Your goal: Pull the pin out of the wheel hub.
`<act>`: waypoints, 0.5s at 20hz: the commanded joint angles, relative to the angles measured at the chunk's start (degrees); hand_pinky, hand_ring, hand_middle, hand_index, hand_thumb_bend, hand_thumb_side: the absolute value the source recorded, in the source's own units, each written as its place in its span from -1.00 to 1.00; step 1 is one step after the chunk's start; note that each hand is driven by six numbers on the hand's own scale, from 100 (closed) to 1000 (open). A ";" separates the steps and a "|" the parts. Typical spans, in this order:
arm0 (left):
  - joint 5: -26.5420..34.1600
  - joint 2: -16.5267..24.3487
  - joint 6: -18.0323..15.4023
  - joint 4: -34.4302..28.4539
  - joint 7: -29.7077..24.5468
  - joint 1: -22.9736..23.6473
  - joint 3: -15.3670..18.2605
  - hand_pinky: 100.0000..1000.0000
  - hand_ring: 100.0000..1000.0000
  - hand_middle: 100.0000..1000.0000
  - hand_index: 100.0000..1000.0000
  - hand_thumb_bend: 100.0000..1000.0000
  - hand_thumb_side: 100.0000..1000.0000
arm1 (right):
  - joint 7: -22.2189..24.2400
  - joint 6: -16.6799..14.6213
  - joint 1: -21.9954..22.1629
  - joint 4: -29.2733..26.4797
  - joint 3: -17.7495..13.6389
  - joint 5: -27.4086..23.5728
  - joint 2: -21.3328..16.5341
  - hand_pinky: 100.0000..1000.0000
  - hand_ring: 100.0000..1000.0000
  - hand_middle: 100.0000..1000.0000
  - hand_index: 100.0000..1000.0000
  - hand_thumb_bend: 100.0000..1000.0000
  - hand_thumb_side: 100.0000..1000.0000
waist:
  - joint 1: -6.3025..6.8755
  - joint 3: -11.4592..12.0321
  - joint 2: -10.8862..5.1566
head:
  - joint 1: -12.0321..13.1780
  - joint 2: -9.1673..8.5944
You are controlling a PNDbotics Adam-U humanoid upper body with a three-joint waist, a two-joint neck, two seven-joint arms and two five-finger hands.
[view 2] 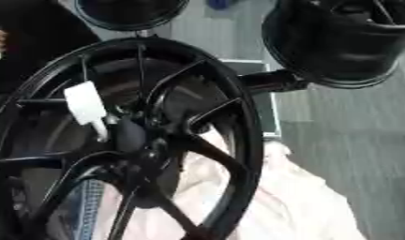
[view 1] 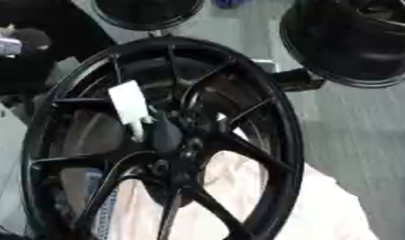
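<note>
At nine o'clock we make out a white tag-shaped piece [view 1: 130, 104] on the black wheel hub [view 1: 169, 140]; whether it is the pin we cannot tell. The wheel's lower rim is cut off. Neither of our hands shows in either view. Pale cloth [view 1: 320, 206] lies beneath at five o'clock. Another black wheel [view 1: 353, 42] hangs at one o'clock over grey floor [view 1: 362, 140].

black wheel [view 1: 263, 117], white tag [view 1: 130, 103], pale pink cloth [view 1: 320, 206], grey floor [view 1: 362, 131]
</note>
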 commanded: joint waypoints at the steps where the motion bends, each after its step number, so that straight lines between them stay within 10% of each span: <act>1: 0.24 1.52 -0.39 -1.35 -1.29 -1.57 -0.40 0.58 0.34 0.25 0.42 -0.28 -1.00 | 0.02 0.02 -0.24 -0.71 -0.09 0.01 -0.93 -0.20 0.14 0.02 0.41 -1.00 -0.18 | 0.25 -0.14 -0.78 | 0.15 -0.64; 10: -0.77 3.67 -2.48 -3.15 -9.10 -4.85 -6.58 0.62 0.45 0.36 0.52 -0.08 -1.00 | 0.26 -0.02 -0.28 -0.71 0.19 -0.04 -1.40 -0.20 0.14 0.02 0.41 -1.00 -0.18 | 0.96 -0.54 -0.72 | 0.35 -0.48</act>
